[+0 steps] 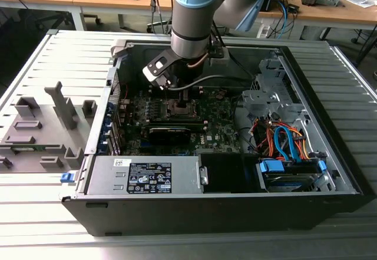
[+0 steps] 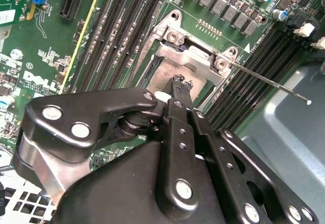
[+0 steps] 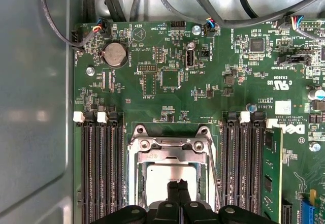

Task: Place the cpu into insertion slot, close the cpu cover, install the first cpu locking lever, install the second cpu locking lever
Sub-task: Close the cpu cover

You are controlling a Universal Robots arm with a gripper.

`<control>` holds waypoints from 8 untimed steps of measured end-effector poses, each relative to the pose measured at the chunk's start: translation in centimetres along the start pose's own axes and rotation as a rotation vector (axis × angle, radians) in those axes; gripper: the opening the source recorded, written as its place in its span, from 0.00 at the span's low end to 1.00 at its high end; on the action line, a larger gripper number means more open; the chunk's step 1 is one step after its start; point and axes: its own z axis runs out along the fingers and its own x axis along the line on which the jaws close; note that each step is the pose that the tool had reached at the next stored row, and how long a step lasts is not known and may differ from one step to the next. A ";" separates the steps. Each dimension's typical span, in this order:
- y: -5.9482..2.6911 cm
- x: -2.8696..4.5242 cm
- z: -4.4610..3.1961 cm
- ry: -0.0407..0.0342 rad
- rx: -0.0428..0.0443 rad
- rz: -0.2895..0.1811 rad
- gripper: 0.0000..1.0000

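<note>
Big black open PC case [image 1: 224, 210] lies on its side on a slatted grey metal table [image 1: 47, 213]. A grey plastic jig block [image 1: 41, 130] sits at the exterior view's left.

Grey/blue robot arm [image 1: 191, 18] reaches down into the case, over the green mobo [image 3: 213, 87]. Black linkage gripper [image 3: 177, 187] is right above the socket area. Fingertips [image 2: 180, 84] are pressed together w/ nothing between them, in both wrist views.

Long narrow black memory slots [image 3: 99, 168] flank the socket on both sides.

Square dark insertion slot w/ silvery metal rim [image 3: 135, 176] is between those banks. Dull silver cpu cover frame plate [image 3: 170, 155] looks to be lying down over it, hinge end w/ two screws away from the gripper.

Flat square cpu, silvery-grey face [image 3: 162, 178], is seated in the slot and shows through the cover window. Gripper tips are over its face; can't tell if they touch.

Thin steel wire locking lever [image 2: 269, 84] sticks out free from the socket corner, across the memory slots, w/ its tip over the grey case wall.

Round silver coin battery [image 3: 114, 55] is well apart from the socket on the mobo.
</note>
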 end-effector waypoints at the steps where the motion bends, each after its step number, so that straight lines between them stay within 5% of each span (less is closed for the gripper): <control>1: -0.08 0.00 0.01 0.0001 0.0000 0.000 0.11; 8: -0.54 -0.01 0.11 -0.0002 0.0001 0.000 0.11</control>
